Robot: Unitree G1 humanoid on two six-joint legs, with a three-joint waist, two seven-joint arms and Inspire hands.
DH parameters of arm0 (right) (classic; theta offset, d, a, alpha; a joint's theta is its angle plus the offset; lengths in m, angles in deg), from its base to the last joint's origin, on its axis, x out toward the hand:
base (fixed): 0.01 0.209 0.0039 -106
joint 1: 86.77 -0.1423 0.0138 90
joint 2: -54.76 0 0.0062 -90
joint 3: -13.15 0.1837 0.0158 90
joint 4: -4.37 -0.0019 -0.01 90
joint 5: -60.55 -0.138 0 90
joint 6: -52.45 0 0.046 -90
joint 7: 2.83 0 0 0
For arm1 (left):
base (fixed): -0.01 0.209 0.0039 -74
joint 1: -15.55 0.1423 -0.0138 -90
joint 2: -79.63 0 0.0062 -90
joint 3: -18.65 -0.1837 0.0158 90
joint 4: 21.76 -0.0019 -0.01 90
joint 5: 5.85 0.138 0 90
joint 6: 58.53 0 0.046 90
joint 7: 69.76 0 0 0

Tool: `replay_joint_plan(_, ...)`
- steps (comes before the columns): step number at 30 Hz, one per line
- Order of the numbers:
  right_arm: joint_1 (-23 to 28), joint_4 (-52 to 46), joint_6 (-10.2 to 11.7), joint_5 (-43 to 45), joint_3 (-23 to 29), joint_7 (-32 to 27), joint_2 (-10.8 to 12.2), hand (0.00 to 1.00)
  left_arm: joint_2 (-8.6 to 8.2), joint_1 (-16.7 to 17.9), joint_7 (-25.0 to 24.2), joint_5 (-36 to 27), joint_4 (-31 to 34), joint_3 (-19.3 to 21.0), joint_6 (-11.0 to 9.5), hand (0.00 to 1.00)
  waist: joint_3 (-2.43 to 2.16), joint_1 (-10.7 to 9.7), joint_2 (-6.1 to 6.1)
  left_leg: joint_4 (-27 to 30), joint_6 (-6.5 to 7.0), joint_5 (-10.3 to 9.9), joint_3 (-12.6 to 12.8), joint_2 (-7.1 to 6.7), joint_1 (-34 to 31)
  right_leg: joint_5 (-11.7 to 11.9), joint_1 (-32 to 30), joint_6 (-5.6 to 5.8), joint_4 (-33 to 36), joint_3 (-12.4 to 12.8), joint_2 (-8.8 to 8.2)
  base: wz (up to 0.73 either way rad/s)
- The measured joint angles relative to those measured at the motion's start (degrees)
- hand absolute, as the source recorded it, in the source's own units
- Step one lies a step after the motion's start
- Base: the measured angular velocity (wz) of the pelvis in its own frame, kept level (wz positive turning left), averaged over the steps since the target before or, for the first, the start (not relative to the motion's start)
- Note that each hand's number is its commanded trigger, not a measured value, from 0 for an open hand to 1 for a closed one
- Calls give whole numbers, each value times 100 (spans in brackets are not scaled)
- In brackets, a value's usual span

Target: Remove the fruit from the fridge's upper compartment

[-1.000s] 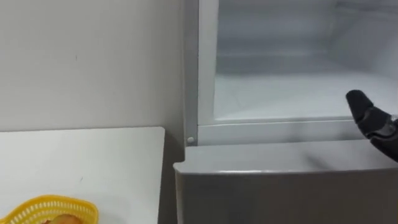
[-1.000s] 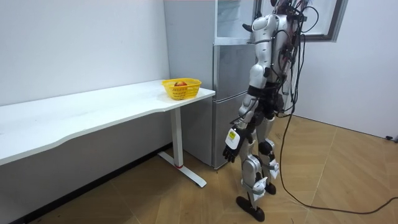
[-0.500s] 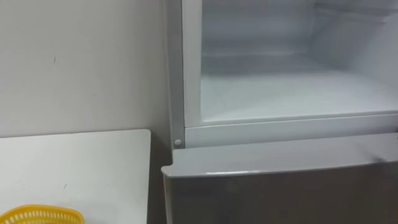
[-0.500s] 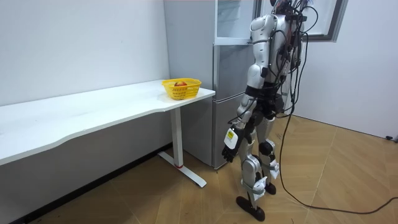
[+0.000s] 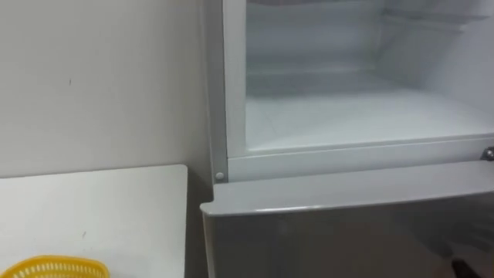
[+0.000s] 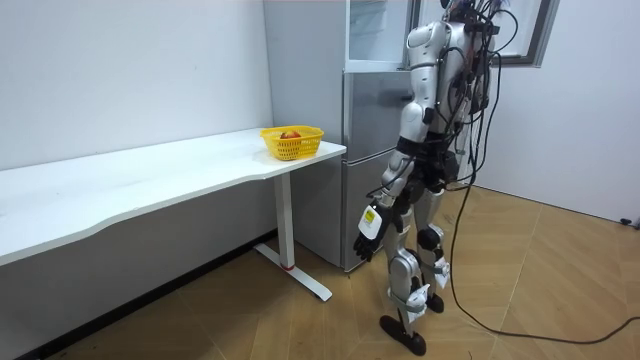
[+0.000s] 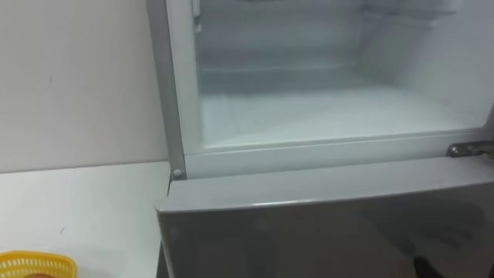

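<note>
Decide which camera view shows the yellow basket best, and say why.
The room view: the whole yellow basket stands at the end of the white table beside the fridge, something reddish inside. Both eye views catch a strip of its rim at the lower left, cut by the frame.

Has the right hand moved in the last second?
Yes. The right hand has dropped: it was level with the upper compartment's sill, and now shows low against the lower door.

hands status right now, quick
left hand: open, hanging empty by the thigh
right hand: open and empty, cut off at the frame's edge
</note>
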Motion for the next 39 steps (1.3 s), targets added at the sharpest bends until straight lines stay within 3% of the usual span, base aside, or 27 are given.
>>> replay_joint_plan(1, 5, 0, -14, -2, 0, -4, 19, 0, 7, 9, -49, 0, 7, 52, 0, 0, -10, -6, 58, 5, 0, 4, 0, 0, -36, -5, -23, -3, 8, 1, 1, 0)
replay_joint_plan(3, 4, -10, -13, -2, 0, -12, 18, 0, 32, 4, -92, -1, 31, 168, 0, 0, -5, -8, 47, 9, -3, 14, -1, 5, -40, -18, -53, -18, 37, -7, 7, 0)
replay_joint_plan(9, 3, -59, -13, -3, 0, -118, 29, 0, 28, 27, -302, -36, 100, 214, 65, 0, 78, -1, -226, 8, -6, 13, 8, 10, -39, -64, -40, -24, 66, -6, 10, 0)
replay_joint_plan(11, 4, -56, -13, -80, 0, -134, 32, 0, 31, 45, -307, -37, 203, 213, 81, 0, 86, 0, -264, 8, -6, 12, 13, 8, -38, -66, -37, -20, 54, -4, 7, 0)
replay_joint_plan(20, 14, 377, -2, -1779, 155, -287, 54, 0, 37, 50, -290, -41, 246, 228, 54, 0, 86, -77, -282, -10, -6, 8, 5, 16, 63, -55, 101, -18, -56, 0, 15, 2)
replay_joint_plan(23, 7, 423, -5, -2377, 601, -408, 50, 0, 37, 100, -299, -37, 298, 297, 44, 0, 99, -146, -264, -29, -8, 6, -2, 11, 49, -59, 79, -13, -78, -13, 13, 1)
replay_joint_plan(28, -15, 679, 7, -3677, 1527, -677, -1, 0, 65, 191, -289, -39, 471, 819, 43, 0, 90, -266, -273, -22, -7, 7, -18, 12, 15, -97, 4, -21, -7, -15, 17, 0)
replay_joint_plan(33, -68, 998, -18, -4108, 2136, -760, -11, 0, 66, 206, -317, 22, 537, 1107, 89, 0, 77, -360, -301, -8, -7, 10, -4, 10, -37, -90, -7, -19, 17, -4, 16, -1)
replay_joint_plan(39, -606, 1593, -66, -4649, 2869, -884, -456, 0, 155, 372, -368, 20, 760, 1486, 87, 0, 72, -357, -404, 4, -7, 10, 90, 2, -44, -151, -179, -16, 154, 79, 14, -8)
